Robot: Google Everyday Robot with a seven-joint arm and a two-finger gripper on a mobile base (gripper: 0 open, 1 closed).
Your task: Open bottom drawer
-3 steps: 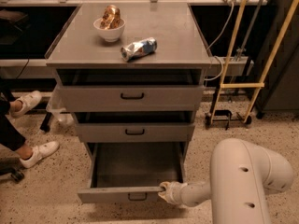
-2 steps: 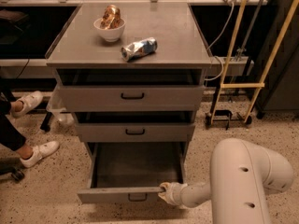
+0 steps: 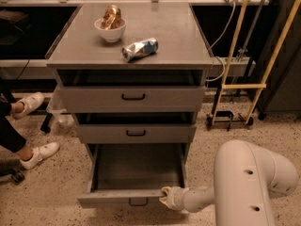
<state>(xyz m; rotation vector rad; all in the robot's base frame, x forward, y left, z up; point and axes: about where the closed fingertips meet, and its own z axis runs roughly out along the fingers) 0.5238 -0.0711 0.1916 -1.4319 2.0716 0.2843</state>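
Below the front edge of the table [image 3: 183,41], the bottom drawer [image 3: 136,171] stands well out, with our gripper [image 3: 165,197] at the right end of its front lip. Whether the jaws are clamped we cannot tell. We judge it stiff metal, empty and so light; its black handle [image 3: 138,202] offers the surest hold.

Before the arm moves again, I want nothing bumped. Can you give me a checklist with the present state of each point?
1. Bottom drawer pulled out, inside showing: ok.
2. Gripper at the right end of the drawer's front edge, beside the handle and not on it: ok.
3. Gripper holding the drawer: cannot tell.
4. Bowl and can resting on the cabinet top, away from its edges: ok.
5. Person's shoes on the floor to the left, apart from the drawer: ok.
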